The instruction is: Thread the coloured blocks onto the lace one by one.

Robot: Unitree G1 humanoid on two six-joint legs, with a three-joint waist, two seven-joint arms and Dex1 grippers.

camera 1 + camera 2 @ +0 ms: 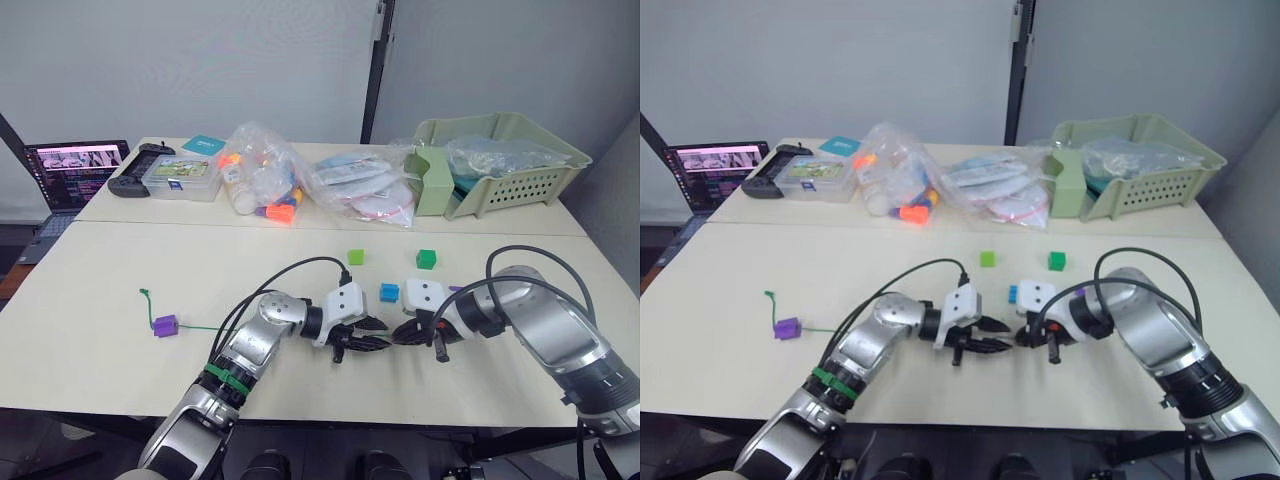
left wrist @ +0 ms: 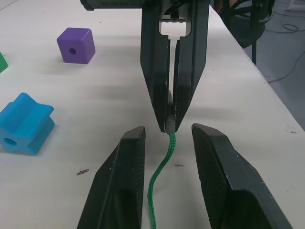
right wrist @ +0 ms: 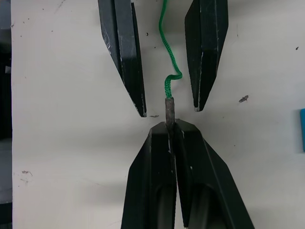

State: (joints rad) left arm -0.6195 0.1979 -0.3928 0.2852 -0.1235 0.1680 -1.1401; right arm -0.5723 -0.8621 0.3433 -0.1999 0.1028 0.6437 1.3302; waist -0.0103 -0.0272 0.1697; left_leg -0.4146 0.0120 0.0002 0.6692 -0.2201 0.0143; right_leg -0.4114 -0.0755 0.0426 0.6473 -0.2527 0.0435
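Two pale tables (image 1: 120, 360) are pushed together in front of a grey wall, and the work is seen on the nearer one. At its front middle the two grippers are brought tip to tip. The right gripper (image 3: 171, 125) is pressed together on the stiff pale tip (image 3: 169, 110) of the lace (image 2: 162, 176), which is pinched between its two black fingers. The left gripper (image 2: 167, 136) is spread, one finger on each side of the green cord, with nothing touched by them.

From there the lace is laid leftward across the table to a purple block (image 1: 165, 325), which is already threaded on it, near the knotted end (image 1: 144, 293) at the robot's left. A blue block (image 1: 389, 292) is seen just behind the grippers; in the left wrist view it is shown to be star-shaped with a hole through it. A second purple block (image 2: 76, 45) is lying beyond it, close to the right arm. A light green block (image 1: 355, 257) and a dark green block (image 1: 426, 259) are placed further back, well apart from each other.

On the far table are lined up a clear plastic box (image 1: 182, 178), bags of toys (image 1: 262, 185) and a green basket (image 1: 500, 165).
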